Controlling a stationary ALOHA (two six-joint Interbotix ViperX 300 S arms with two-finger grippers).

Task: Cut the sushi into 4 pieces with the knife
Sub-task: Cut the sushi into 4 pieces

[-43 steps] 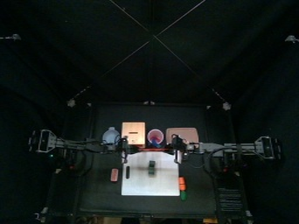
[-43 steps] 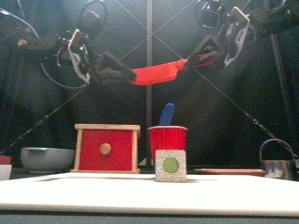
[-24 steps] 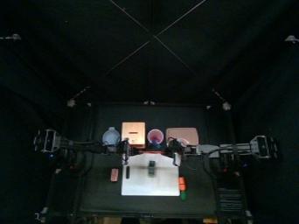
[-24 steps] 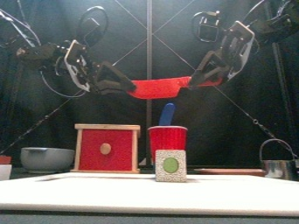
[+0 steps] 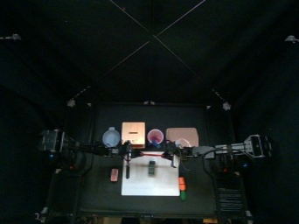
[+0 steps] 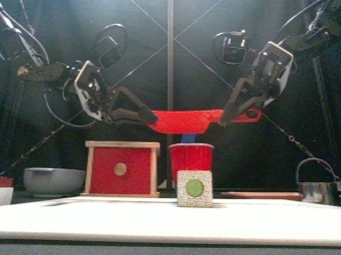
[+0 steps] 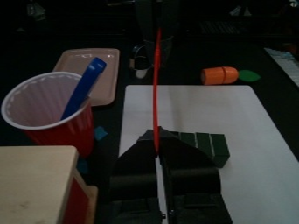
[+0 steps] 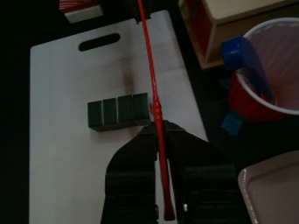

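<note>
A red toy knife (image 6: 186, 121) hangs level above the table, held at both ends. My left gripper (image 6: 138, 111) is shut on one end and my right gripper (image 6: 238, 107) on the other. The dark green sushi roll (image 6: 194, 187) lies on the white cutting board (image 5: 142, 181), just in front of the knife and well below it. In the left wrist view the knife (image 7: 158, 79) runs away from my gripper (image 7: 158, 140), with the roll (image 7: 197, 144) to its right. The right wrist view shows the blade (image 8: 149, 79) running past the end of the roll (image 8: 121, 112) from my gripper (image 8: 156, 131).
Behind the board stand a red cup (image 6: 190, 159) holding a blue knife (image 6: 190, 129), a wooden box (image 6: 122, 167), a blue-grey bowl (image 6: 54, 180) and a pink tray (image 5: 181, 136). A small metal pail (image 6: 316, 186) sits at the right. An orange toy (image 7: 219, 75) lies beside the board.
Both grippers have come down together, lowering the red knife toward the sushi roll. The roll and the other things have not moved.
</note>
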